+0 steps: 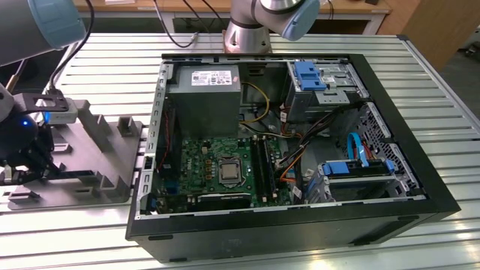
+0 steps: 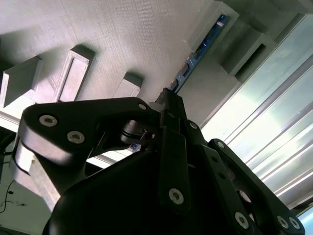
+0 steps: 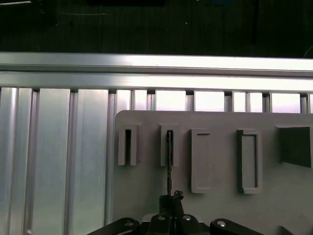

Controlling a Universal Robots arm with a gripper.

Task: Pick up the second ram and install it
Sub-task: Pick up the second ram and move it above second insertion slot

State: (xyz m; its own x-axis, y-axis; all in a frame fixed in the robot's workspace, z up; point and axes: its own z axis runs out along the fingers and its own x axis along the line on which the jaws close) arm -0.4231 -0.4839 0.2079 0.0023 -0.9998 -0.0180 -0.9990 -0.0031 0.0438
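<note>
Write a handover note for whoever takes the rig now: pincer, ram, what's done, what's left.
Pincer: appears shut near the middle of the second ram.
Ram: standing on edge in a slot of the grey holder, on the exterior view's left of the open case; not lifted out.
Done: grasp made.
Left: pull it out and install it on the motherboard.

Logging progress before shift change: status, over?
Pincer shut on second ram near its middle. Ram on edge in grey holder slot. Open computer case stands alongside.
</note>
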